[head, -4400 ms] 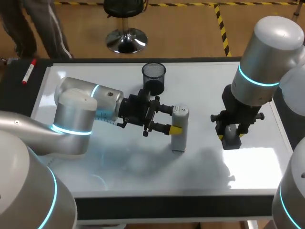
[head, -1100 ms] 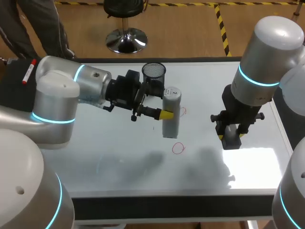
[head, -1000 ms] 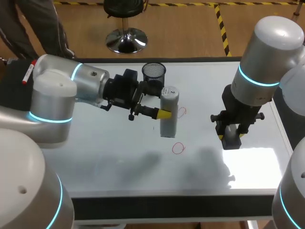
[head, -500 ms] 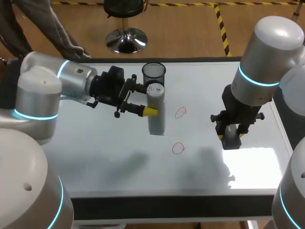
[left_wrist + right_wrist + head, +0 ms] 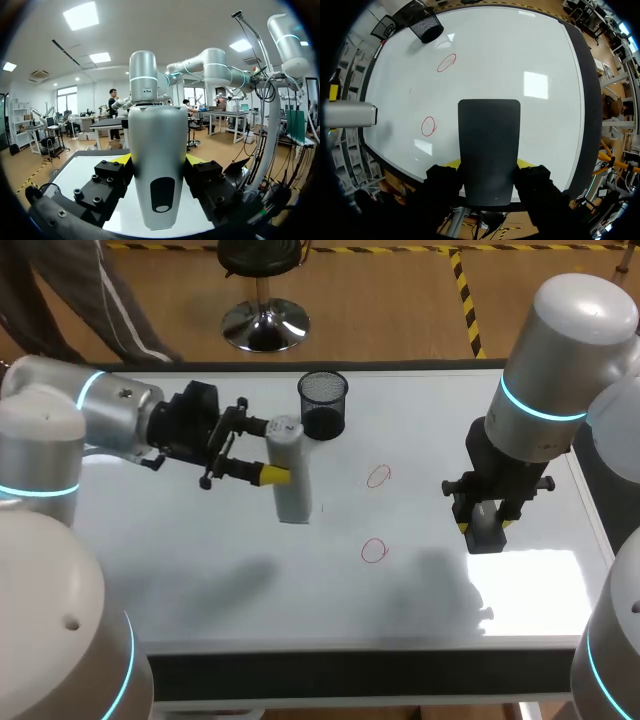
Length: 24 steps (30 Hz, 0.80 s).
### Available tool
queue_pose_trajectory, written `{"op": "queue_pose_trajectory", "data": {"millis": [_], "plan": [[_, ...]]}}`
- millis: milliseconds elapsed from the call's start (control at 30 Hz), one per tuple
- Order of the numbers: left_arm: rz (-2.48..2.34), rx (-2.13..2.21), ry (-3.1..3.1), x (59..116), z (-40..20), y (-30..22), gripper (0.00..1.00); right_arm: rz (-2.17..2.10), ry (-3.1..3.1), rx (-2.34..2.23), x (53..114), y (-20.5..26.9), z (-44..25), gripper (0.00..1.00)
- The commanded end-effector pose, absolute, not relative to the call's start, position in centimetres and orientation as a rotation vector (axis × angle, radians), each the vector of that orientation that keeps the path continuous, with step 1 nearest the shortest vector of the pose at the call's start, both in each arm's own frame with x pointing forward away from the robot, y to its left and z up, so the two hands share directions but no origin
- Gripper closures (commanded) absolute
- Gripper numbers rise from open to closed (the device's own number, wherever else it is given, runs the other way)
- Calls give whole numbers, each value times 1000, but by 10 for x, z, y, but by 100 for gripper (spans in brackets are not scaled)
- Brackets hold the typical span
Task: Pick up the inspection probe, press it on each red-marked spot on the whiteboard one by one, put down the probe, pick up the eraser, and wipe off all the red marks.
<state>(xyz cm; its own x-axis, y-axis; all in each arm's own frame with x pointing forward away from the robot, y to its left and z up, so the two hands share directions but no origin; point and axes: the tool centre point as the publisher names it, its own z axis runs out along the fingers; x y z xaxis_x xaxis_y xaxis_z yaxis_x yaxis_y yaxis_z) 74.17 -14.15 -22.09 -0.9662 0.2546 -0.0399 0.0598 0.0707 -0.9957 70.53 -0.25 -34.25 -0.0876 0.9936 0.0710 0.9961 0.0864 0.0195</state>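
Silver probe (image 5: 157, 175) stands upright between the fingers of our left claw (image 5: 272, 450), which is closed on its body from both sides. We hold it over the whiteboard (image 5: 200, 570), near the mesh cup (image 5: 323, 405) and well left of the farther red mark (image 5: 378, 476) and the nearer red mark (image 5: 374, 550). Both marks lie uncovered between our arms. Our right claw (image 5: 486, 523) is clamped on the dark eraser (image 5: 489, 145) over the board's right part, beside the nearer red mark. We cannot tell whether the eraser touches the board.
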Motion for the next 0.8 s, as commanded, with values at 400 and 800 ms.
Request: {"op": "queue_pose_trajectory", "data": {"millis": [400, 800], "plan": [[2071, -280, -2214, 727, -218, -93, 100, -101, -2287, -2092, 705, -4, -343, 100], [2092, -274, -2204, 725, -220, -81, 100, -101, -2287, -2092, 705, -4, -343, 100]]}}
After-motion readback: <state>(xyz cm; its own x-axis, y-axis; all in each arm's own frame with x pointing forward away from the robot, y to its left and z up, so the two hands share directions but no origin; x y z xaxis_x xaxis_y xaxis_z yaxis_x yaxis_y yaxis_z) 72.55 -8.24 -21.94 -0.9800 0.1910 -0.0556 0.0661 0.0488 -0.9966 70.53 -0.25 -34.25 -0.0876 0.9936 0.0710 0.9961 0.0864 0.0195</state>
